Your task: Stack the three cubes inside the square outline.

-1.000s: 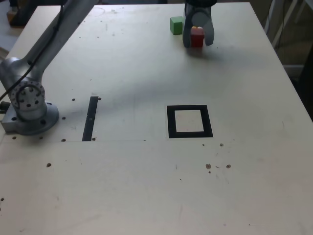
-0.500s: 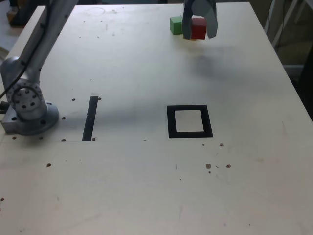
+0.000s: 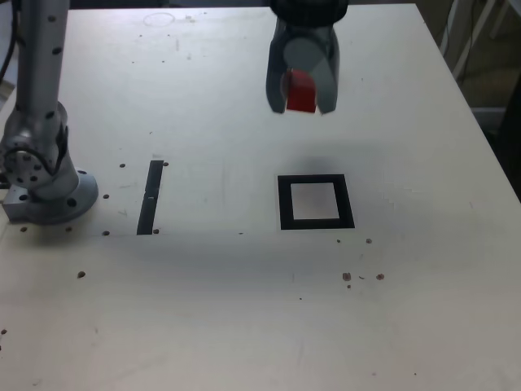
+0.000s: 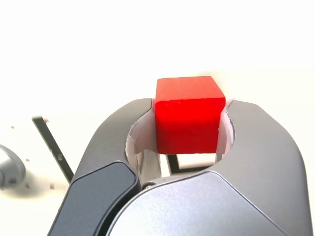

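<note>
In the exterior view my gripper [image 3: 301, 106] hangs well above the table, shut on a red cube [image 3: 301, 91] held between its grey fingers. It is beyond the square outline [image 3: 285, 202], a thick black frame with a pale centre, and a little to the exterior view's left of it. The wrist view shows the red cube [image 4: 187, 120] clamped between the two curved jaws of the gripper [image 4: 189, 105]. A corner of the square outline [image 4: 173, 163] shows below the cube there. The other cubes are hidden in both views.
A thin black strip [image 3: 150, 197] lies on the table towards the exterior view's left, and also appears in the wrist view [image 4: 51, 150]. The arm's round grey base [image 3: 49, 183] stands at the left edge. Small dark specks dot the pale tabletop [image 3: 244, 309].
The gripper has lifted the red cube off the far part of the table and carried it nearer, towards the square outline. The green cube seen earlier is now hidden behind the gripper.
</note>
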You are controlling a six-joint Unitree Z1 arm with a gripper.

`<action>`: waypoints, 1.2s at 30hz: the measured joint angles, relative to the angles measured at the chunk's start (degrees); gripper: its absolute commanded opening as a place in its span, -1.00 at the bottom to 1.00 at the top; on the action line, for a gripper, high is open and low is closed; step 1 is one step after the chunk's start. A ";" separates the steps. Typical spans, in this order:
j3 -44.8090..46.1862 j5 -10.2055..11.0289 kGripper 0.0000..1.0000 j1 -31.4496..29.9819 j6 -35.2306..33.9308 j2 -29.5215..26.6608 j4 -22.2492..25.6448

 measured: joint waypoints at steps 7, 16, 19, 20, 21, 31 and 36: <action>5.38 -3.56 -0.31 -8.58 -9.99 -0.84 -1.51; 7.40 -4.71 -0.31 -13.48 -17.66 1.12 -6.61; 7.66 -4.99 -0.31 -14.15 -18.66 2.41 -8.67; 7.66 -4.99 -0.31 -14.26 -18.75 2.71 -9.13; 7.66 -4.97 -0.31 -14.31 -18.77 2.89 -9.49; 8.53 -3.86 -0.24 -14.30 -18.47 4.16 -12.15; 9.95 -3.83 -0.24 -13.84 -18.34 4.73 -13.44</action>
